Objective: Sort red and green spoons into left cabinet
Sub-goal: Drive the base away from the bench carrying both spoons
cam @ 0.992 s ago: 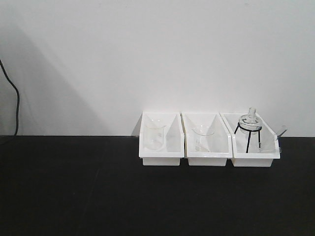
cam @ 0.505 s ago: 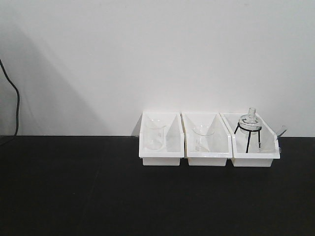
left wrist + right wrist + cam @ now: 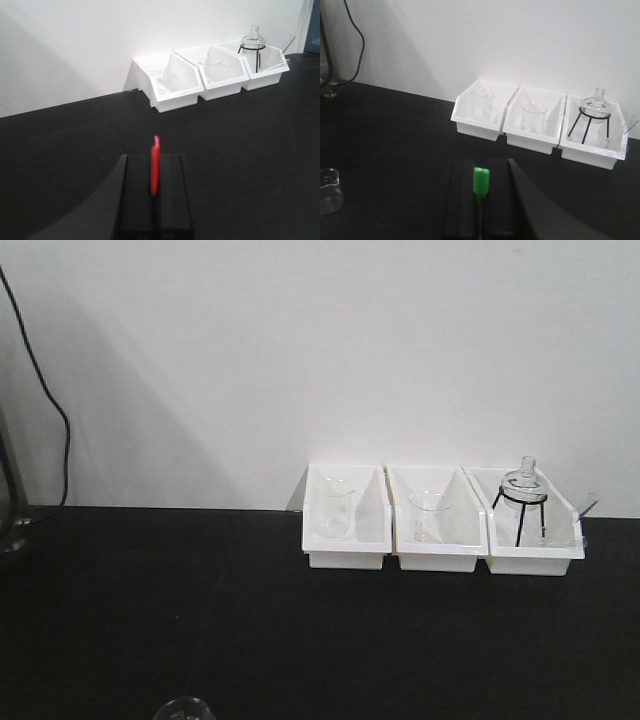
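In the left wrist view, my left gripper [image 3: 155, 159] is shut on the red spoon [image 3: 155, 170], which stands edge-on between the black jaws and pokes out past their tips. The right wrist view shows my right gripper [image 3: 480, 164] shut on the green spoon [image 3: 481, 181], its broad end sticking out forward and its thin stem running back between the jaws. Both grippers hover over the black tabletop [image 3: 200, 620], well short of the white bins. Neither gripper appears in the front view. The left cabinet's edge shows at the far left of the front view.
Three white bins [image 3: 346, 558] stand in a row against the white wall, holding glass beakers and a flask on a black tripod [image 3: 524, 490]. A small glass beaker [image 3: 329, 197] sits on the table at the near left. A black cable [image 3: 50, 390] hangs at the far left.
The front view has shifted: the bins now sit further right and higher in frame, more of the cable shows at the left, and a glass rim has appeared at the bottom edge.
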Tool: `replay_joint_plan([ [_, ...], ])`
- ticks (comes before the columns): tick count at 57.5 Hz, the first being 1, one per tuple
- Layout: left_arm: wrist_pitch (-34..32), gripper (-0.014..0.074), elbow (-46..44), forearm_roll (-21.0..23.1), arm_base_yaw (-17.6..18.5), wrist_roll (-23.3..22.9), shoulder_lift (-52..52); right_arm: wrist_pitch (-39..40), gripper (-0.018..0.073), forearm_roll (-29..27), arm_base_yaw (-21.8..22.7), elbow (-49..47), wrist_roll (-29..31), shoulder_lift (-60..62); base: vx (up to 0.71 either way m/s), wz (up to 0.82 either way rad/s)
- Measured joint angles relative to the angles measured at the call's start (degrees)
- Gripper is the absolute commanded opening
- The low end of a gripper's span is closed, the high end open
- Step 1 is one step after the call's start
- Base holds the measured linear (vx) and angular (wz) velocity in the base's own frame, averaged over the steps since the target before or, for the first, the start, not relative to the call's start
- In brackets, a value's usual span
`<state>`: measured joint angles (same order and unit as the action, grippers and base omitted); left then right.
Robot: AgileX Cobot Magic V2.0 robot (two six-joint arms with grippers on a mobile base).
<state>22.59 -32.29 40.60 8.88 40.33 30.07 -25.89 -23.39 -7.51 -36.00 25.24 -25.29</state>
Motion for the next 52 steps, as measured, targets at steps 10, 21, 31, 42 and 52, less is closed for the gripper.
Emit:
replay_joint_plan([
  [10,0.0,-0.0001,0.0,0.0,0.0,0.0,0.0,0.0,-0.0003,0.0,0.0,0.0,0.0,0.0,-0.13,0.36],
  [21,0.0,-0.0001,0.0,0.0,0.0,0.0,0.0,0.0,-0.0003,0.0,0.0,0.0,0.0,0.0,-0.15,0.51],
  [31,0.0,-0.0001,0.0,0.0,0.0,0.0,0.0,0.0,-0.0003,0.0,0.0,0.0,0.0,0.0,-0.17,0.52],
  [42,0.0,-0.0001,0.0,0.0,0.0,0.0,0.0,0.0,-0.0003,0.0,0.0,0.0,0.0,0.0,-0.17,0.53],
  [52,0.0,-0.0001,0.0,0.0,0.0,0.0,0.0,0.0,-0.0003,0.0,0.0,0.0,0.0,0.0,-0.17,0.56],
])
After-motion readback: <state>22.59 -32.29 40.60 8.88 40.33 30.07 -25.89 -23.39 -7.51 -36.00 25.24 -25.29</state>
